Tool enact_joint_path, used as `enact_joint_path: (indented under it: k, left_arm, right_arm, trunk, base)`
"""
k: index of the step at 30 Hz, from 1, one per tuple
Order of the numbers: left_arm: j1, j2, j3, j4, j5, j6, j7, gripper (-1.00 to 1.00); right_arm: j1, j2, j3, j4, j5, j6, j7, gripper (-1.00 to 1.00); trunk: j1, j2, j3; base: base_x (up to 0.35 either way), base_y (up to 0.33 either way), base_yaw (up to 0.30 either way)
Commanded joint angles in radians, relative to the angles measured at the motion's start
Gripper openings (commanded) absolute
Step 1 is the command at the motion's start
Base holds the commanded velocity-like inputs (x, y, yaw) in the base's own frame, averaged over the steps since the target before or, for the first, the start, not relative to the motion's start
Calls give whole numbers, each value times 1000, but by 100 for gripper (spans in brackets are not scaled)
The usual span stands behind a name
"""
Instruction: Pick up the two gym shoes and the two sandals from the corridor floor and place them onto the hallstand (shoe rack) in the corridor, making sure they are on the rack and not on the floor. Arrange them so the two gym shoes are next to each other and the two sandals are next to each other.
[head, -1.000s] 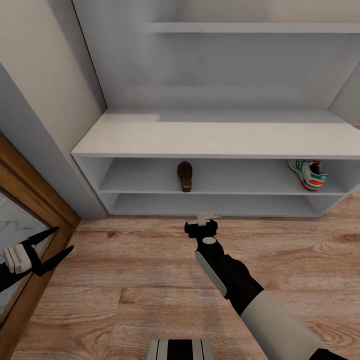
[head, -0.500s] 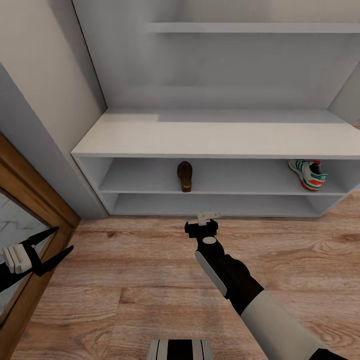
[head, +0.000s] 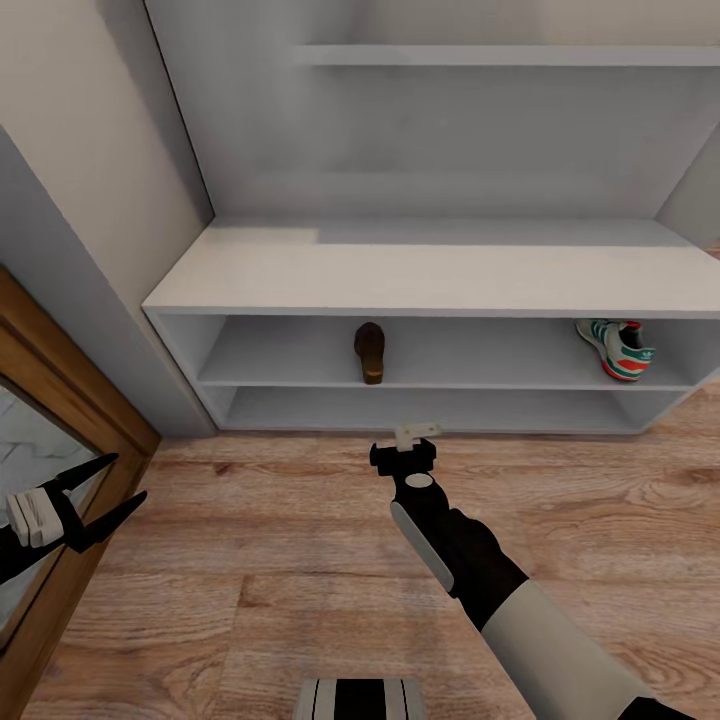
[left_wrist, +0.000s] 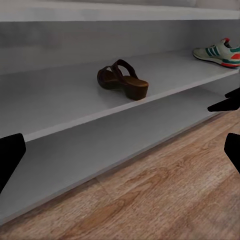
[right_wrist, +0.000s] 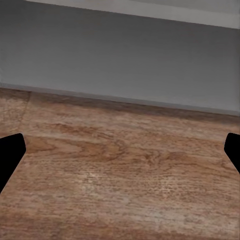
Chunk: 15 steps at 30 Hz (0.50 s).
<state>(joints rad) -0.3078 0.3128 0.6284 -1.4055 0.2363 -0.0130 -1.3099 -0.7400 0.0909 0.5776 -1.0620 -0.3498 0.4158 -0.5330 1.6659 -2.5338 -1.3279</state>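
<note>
Right gripper (head: 403, 452) open, empty, just short of hallstand (head: 430, 282); sandal (head: 369, 351) ahead on upper tier, toe-to-heel axis pointing at it; left gripper (head: 108, 493) open, farther.

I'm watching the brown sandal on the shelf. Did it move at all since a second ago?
No. The sandal sits at the same spot on the upper shelf of the hallstand, just as far from the gym shoe as before.
</note>
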Motion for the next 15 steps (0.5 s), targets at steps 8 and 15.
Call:
enact_joint_path:
  k: [8, 15]
  left_arm:
    - [-1, -1, 1, 0, 2, -2, -3, 100]
    - [-1, -9, -4, 4, 2, -2, -1, 100]
  right_arm:
    - [-1, -1, 2, -1, -8, 3, -8, 100]
    - [2, -2, 5, -26, -8, 3, -15, 100]
  trunk:
    - [0, 0, -1]
    - [0, 0, -1]
  base:
    - [0, 0, 0]
    - [0, 0, 0]
